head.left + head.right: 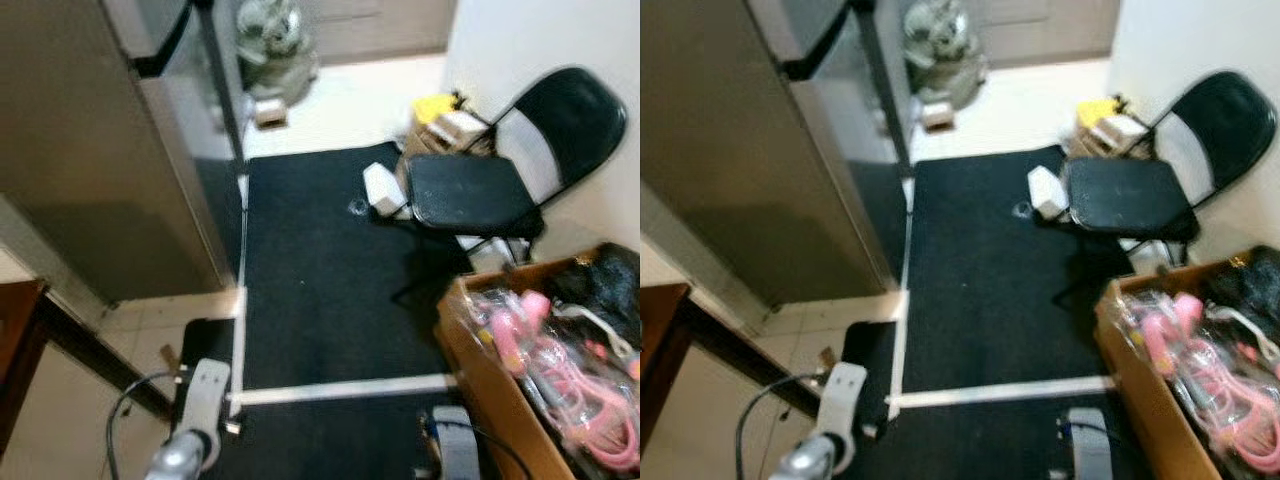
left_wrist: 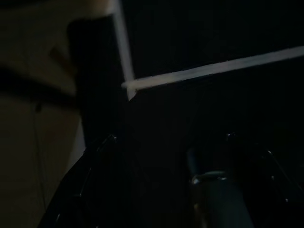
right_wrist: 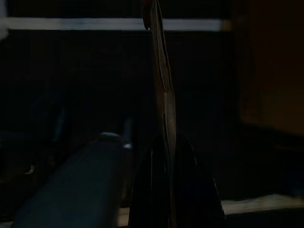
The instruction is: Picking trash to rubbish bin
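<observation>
**Right tool grips a thin brown strip; chair and box crowd the mat ahead**

Nearest, both silver arms hang low over the black mat (image 1: 320,270). The left arm (image 1: 198,415) sits at the mat's left edge with a black cable (image 1: 118,420) looping beside it. The left tool (image 2: 152,185) shows in its wrist view as dim shapes in shadow, and I cannot tell how wide it stands. The right tool (image 3: 164,145) is closed narrow on the task's thing, a thin brown strip (image 3: 161,71) that stands up edge-on from between its fingers.

A white tape line (image 1: 350,388) crosses the mat just ahead of the arms, and a second line (image 1: 240,330) runs along the mat's left edge. To the right, touching the mat's side, is an open cardboard box (image 1: 480,370) filled with pink items in clear plastic (image 1: 560,365). On the left is the corner of dark wooden furniture (image 1: 18,340), then pale floor tiles (image 1: 140,320) with a small brown scrap (image 1: 168,353) lying on them.

Further on, a tall grey cabinet (image 1: 110,150) walls in the left side of the mat. Opposite it a black folding chair (image 1: 470,190) stands on the right part of the mat and narrows the way between. A white crumpled object (image 1: 383,188) lies on the mat against the chair's front corner, with a small dark ring (image 1: 357,207) near it. Yellow and tan boxes (image 1: 445,120) are stacked behind the chair by the wall.

Farthest, on the pale floor beyond the mat, a small box (image 1: 268,112) lies below a grey-green bundle (image 1: 275,40).
</observation>
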Robot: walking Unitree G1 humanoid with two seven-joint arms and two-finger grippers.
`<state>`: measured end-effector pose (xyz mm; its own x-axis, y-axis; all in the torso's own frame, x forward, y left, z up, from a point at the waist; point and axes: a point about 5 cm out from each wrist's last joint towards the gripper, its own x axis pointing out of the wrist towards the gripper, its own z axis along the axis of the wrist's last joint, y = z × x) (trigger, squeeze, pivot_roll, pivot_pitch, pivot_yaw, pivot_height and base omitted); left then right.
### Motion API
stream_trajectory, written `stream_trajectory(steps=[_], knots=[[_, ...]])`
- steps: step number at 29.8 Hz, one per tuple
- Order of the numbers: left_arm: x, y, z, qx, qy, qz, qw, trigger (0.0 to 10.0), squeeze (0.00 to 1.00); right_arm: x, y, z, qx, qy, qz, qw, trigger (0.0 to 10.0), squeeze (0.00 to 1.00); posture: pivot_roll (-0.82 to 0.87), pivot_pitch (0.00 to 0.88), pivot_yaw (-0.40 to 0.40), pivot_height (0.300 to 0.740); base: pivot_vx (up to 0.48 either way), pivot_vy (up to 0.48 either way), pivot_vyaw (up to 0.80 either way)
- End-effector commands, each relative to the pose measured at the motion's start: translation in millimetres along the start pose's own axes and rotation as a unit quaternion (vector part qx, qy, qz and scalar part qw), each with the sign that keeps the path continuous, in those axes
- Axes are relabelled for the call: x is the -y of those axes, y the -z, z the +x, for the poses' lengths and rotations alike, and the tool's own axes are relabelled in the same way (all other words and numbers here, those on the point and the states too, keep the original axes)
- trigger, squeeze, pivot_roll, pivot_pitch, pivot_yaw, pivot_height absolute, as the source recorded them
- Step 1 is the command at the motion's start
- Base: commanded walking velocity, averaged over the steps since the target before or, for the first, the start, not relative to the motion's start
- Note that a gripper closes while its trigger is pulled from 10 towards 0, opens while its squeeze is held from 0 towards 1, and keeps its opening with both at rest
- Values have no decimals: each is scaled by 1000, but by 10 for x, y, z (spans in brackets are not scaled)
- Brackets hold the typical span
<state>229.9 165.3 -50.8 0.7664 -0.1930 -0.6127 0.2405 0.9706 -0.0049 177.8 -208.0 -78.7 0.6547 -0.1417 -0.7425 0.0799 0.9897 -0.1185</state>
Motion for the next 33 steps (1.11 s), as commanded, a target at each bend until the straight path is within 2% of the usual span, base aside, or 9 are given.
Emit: stream_trajectory(steps=[1, 28, 33], knots=[[-5, 44, -12, -11, 0, 4, 1000, 10000, 0, -24, 137, -34, -24, -4, -2, 1000, 10000, 0, 34, 155, 48, 740, 0, 0, 800], [-46, 75, -23, -22, -16, -5, 1000, 10000, 0, -12, 132, -23, -33, -8, -7, 999, 10000, 0, 39, 151, 44, 740, 0, 0, 800], [-88, 83, -35, -20, -34, -15, 999, 10000, 0, -14, 136, -23, -35, -9, -8, 999, 10000, 0, 41, 153, 40, 740, 0, 0, 800]])
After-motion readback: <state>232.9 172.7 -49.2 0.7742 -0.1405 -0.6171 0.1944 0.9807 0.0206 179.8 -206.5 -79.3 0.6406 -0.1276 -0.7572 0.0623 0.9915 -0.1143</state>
